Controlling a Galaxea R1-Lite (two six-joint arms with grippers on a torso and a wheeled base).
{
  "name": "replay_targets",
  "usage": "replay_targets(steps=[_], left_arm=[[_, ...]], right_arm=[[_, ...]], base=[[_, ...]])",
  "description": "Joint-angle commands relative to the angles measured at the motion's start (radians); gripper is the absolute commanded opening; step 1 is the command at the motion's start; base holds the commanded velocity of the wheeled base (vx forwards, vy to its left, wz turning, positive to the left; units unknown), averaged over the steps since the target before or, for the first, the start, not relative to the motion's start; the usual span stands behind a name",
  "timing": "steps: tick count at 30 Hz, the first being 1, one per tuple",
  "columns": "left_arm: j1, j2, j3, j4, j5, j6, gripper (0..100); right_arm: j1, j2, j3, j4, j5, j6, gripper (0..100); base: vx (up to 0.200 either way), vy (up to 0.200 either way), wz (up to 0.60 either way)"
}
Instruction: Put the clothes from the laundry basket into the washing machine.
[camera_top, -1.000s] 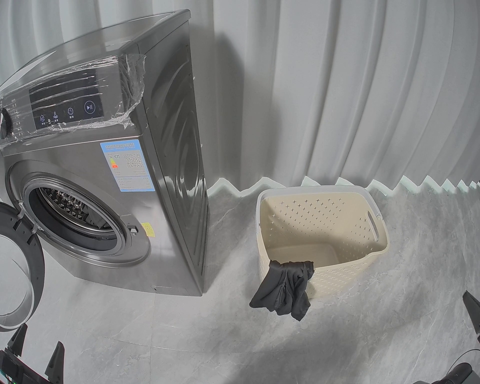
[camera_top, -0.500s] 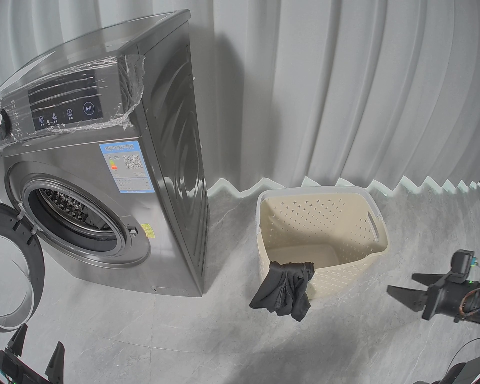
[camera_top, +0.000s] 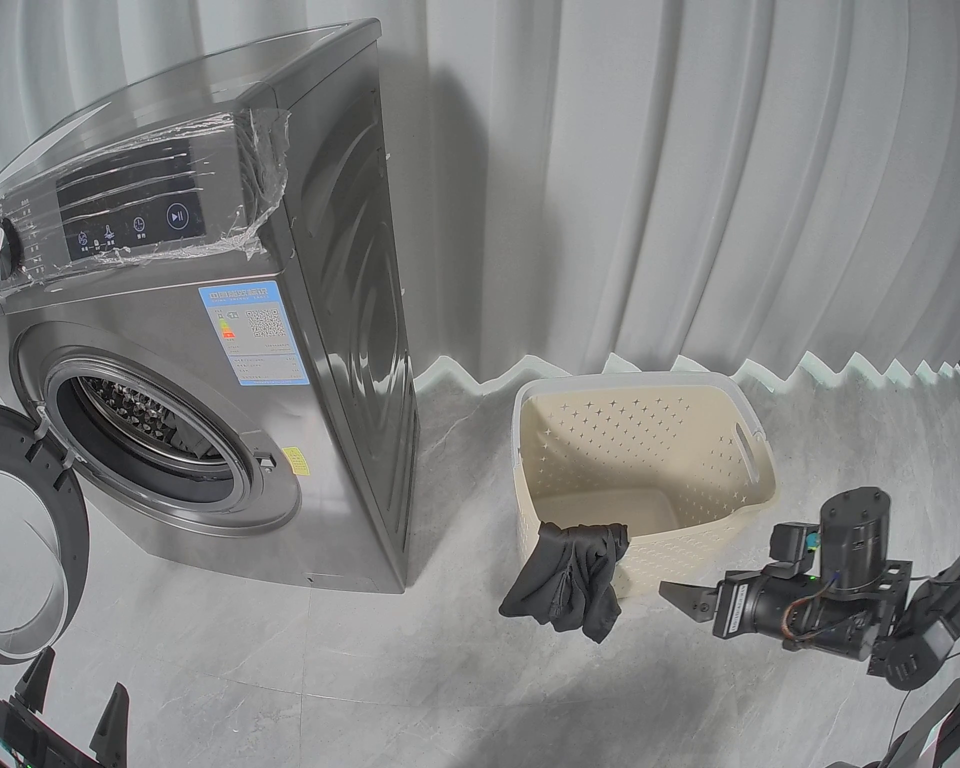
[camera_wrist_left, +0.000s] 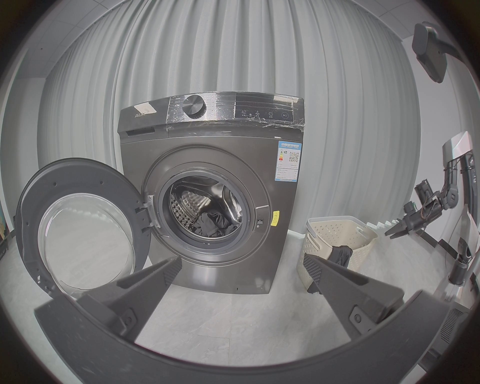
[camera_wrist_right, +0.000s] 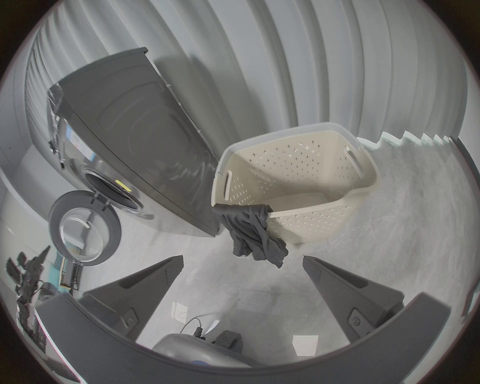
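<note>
Approach of the right hand (camera_top: 682, 598) toward the laundry basket (camera_top: 640, 382), head view. Over the last second the right arm has been brought in from the lower right edge of the frame, and the hand is now held low, just right of the basket's near wall, pointing left. Its fingers are spread wide apart and nothing is held between them.

A dark garment (camera_top: 570, 580) is draped over the basket's near rim at lower centre, with most of it hanging down outside toward the floor (camera_top: 400, 660). The hand is near the garment but not touching it.

The washing machine (camera_top: 330, 300) stands at the left of the frame with its door (camera_top: 40, 560) swung open at the far left. Dark clothing (camera_wrist_left: 212, 225) is seen lying in the drum in the left wrist view. The left hand (camera_top: 75, 700) is held at the lower left corner, fingers likewise apart and empty.

The move suggests that a grasp of the draped garment is being prepared; the carry across to the drum is not yet begun.
</note>
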Motion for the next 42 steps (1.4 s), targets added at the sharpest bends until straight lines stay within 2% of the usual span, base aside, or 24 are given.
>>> replay_targets(steps=[1,4,8,12,17,26,30,42], left_arm=[[0.000,-0.016,0.015,0.000,0.000,0.000,100],[0.000,-0.016,0.015,0.000,0.000,-0.002,100],[0.000,-0.016,0.015,0.000,0.000,-0.002,100],[0.000,-0.016,0.015,0.000,0.000,-0.002,100],[0.000,-0.016,0.015,0.000,0.000,-0.002,100],[0.000,-0.016,0.015,0.000,0.000,-0.002,100],[0.000,-0.016,0.015,0.000,0.000,-0.002,100],[0.000,-0.016,0.015,0.000,0.000,-0.002,100]], right_arm=[[0.047,0.236,-0.027,-0.087,-0.071,0.020,100],[0.050,0.276,-0.059,-0.088,-0.074,0.027,100],[0.059,0.340,-0.141,-0.082,-0.082,0.066,100],[0.073,0.377,-0.170,-0.076,-0.084,0.077,100],[0.098,0.457,-0.231,-0.087,-0.146,0.090,100],[0.102,0.551,-0.339,-0.081,-0.159,0.116,100],[0.101,0.615,-0.398,-0.088,-0.197,0.116,100],[0.092,0.663,-0.526,-0.076,-0.197,0.141,100]], base=[[0.000,0.000,0.00],[0.000,0.000,0.00],[0.000,0.000,0.00],[0.000,0.000,0.00],[0.000,0.000,0.00],[0.000,0.000,0.00],[0.000,0.000,0.00],[0.000,0.000,0.00]])
